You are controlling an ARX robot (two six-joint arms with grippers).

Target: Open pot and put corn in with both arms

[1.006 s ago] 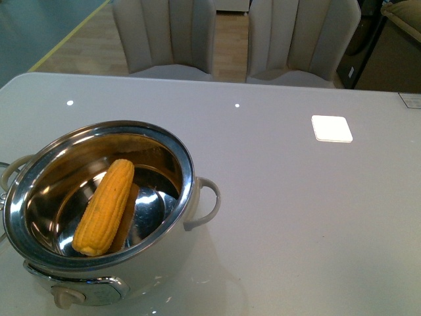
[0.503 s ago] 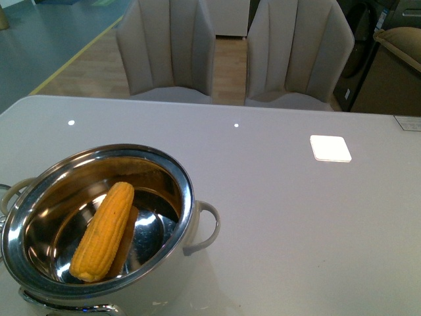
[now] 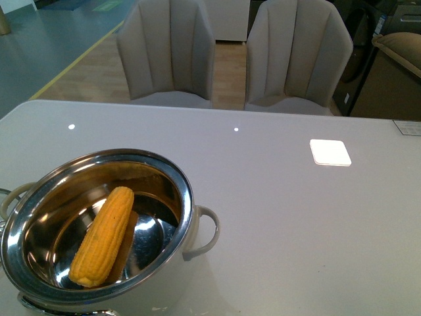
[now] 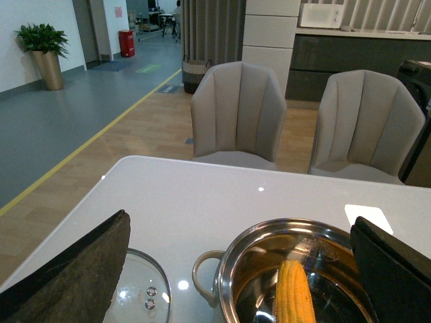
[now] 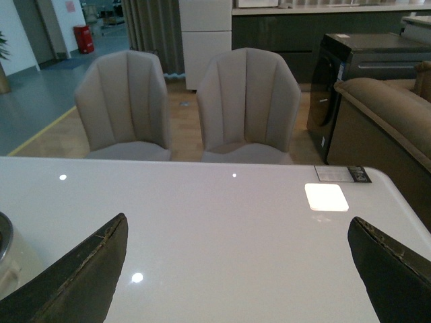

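The large round cream-white pot with its shiny steel inner bowl [image 3: 99, 230] is seen at the near left corner of the glossy white table [image 3: 296, 224], lid off, its front cut by the lower edge of the front view. The husked yellow corn cob [image 3: 102, 236] is lying inside the bowl, slanted, its blunt end toward the camera and its tapered tip toward the far wall of the bowl. One loop handle [image 3: 202, 232] is turned toward the open middle of the table.

From the left wrist view, the round glass lid with a steel rim [image 4: 141, 296] is found flat on the table just beside the pot's other handle, near the table's left edge. The left gripper [image 4: 239, 269] is held wide, its two dark fingers [image 4: 81, 269] spread apart with nothing between them, above the pot and lid.

The right gripper [image 5: 236, 269] is likewise spread wide and empty, over bare tabletop well apart from the pot. Plenty of free surface is offered to the right of the pot; only a bright white square patch [image 3: 330, 151] is noted there, and whether it is an object or a reflection cannot be told. A small label [image 5: 342, 174] is seen at the far right corner; its writing cannot be read.

Two beige upholstered chairs [image 3: 237, 52] are drawn up at the far edge.
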